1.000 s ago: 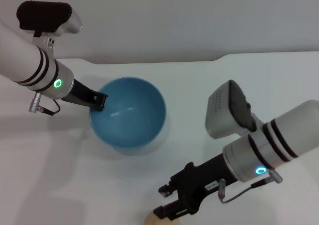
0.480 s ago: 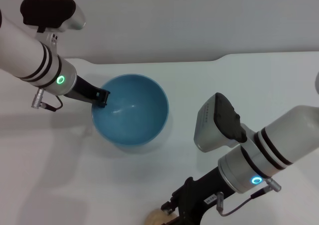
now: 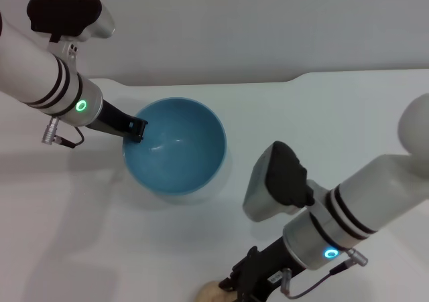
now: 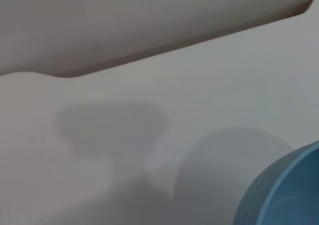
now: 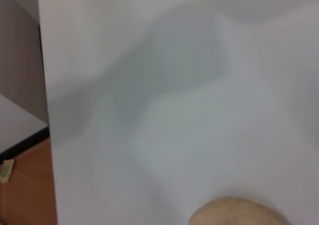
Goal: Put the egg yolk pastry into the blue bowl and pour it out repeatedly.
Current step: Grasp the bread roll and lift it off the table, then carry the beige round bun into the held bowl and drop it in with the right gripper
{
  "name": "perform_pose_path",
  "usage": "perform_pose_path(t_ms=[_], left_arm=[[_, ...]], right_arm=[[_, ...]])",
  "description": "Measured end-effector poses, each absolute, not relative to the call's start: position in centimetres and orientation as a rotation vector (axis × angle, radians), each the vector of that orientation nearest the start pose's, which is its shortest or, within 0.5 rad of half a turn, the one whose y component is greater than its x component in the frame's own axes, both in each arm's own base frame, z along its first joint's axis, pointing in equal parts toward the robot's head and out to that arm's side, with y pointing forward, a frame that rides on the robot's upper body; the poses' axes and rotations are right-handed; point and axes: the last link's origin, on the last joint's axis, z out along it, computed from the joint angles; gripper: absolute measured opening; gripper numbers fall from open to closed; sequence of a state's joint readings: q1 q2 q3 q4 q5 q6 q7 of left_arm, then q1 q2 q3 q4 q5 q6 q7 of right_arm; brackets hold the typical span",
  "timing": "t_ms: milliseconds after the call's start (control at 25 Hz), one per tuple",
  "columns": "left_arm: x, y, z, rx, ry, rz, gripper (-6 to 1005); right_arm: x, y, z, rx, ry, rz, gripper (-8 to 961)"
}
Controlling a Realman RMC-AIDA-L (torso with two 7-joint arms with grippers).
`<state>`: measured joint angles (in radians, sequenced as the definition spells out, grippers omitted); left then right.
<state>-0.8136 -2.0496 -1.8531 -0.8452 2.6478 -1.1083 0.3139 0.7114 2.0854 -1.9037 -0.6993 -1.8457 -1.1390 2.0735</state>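
The sky-blue bowl (image 3: pixel 177 151) stands upright on the white table and holds nothing. My left gripper (image 3: pixel 138 129) is shut on its left rim. A slice of the bowl's (image 4: pixel 286 192) outer wall shows in the left wrist view. The pale tan egg yolk pastry (image 3: pixel 212 292) lies on the table at the near edge of the head view, half cut off. My right gripper (image 3: pixel 236 287) is low and right beside the pastry, partly out of frame. The pastry's (image 5: pixel 239 212) domed top fills the lower edge of the right wrist view.
The white table (image 3: pixel 322 121) has a stepped back edge against a grey wall. Its side edge and a brown floor (image 5: pixel 25 190) beyond it show in the right wrist view.
My right arm has swung lower and toward the near edge, closing in on the pastry. The left gripper shifted the bowl slightly a second ago and has since held still.
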Motion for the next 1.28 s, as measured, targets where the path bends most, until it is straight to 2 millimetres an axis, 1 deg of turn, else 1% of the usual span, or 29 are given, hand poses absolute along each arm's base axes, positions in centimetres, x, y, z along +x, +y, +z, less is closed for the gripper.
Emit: perform_pose_path(t_ms=[400,640,800,960,1080,1200,1280], left_arm=[[-20.7,42.9,-2.0,-2.214,-1.256,0.275,12],[-20.4,43.0,-2.0,-2.224,-1.240,0.277,12],[-20.2,43.0,-2.1,-2.233,-1.230,0.285,12],[-20.0,42.9,-2.2,-2.240,-1.224,0.294,12],[-20.0,42.9,-2.3,-2.242,-1.224,0.297,12],[-20.0,42.8,-2.3,-2.247,-1.228,0.306,12],[-19.9,42.7,-2.4,-2.252,-1.230,0.313,11]], right_arm=[[19.4,29.5,-14.7,-3.167,0.746,-0.302,494],[19.5,29.6,-14.0,-3.161,0.790,-0.259,328],[19.6,29.7,-12.8,-3.180,0.843,-0.204,288],[19.7,30.0,-11.0,-3.216,0.851,-0.069,233],[20.0,30.0,-9.8,-3.222,0.854,0.009,221],[19.7,30.1,-8.4,-3.230,0.831,0.114,210],[19.5,30.3,-6.9,-3.221,0.798,0.215,202]])
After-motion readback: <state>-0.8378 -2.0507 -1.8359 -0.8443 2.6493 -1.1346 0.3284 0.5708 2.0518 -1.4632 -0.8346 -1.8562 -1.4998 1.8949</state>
